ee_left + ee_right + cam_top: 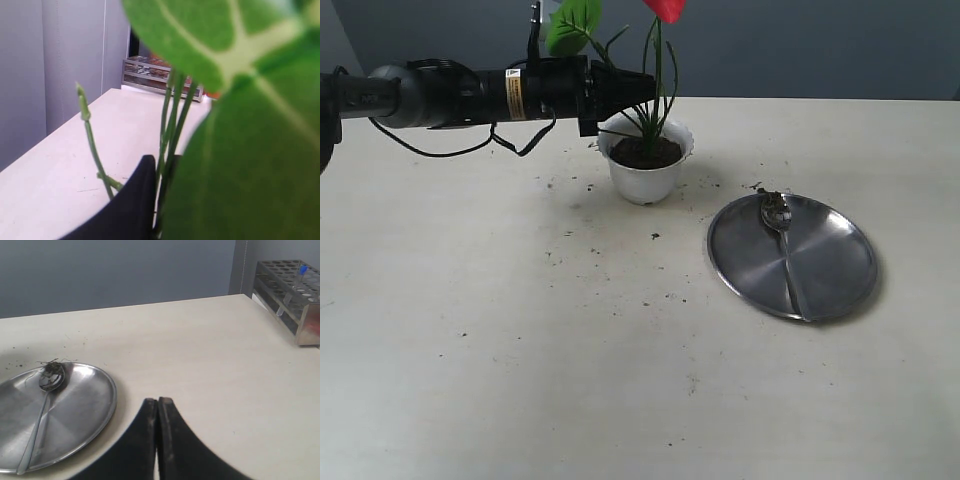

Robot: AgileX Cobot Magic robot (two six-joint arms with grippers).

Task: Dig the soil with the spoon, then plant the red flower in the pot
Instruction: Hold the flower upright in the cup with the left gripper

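Note:
The white pot [645, 178] with the scalloped rim stands at the back of the table, filled with dark soil [646, 152]. The red flower [666, 8] rises from that soil on thin green stems [655, 95], its green leaf [572, 22] to one side. My left gripper [620, 88] reaches in from the left and is shut on the stems [172, 125] just above the pot; the leaf [250, 150] hides one finger. The spoon [783, 240] lies on the steel plate [830, 270], soil crumbs on its bowl [50, 376]. My right gripper [158, 401] is shut and empty, beside the plate [90, 405].
Soil crumbs [590, 185] are scattered on the table around the pot and towards the plate. A metal test-tube rack [292, 285] stands near the table's far corner, also seen behind the stems as the rack [150, 72].

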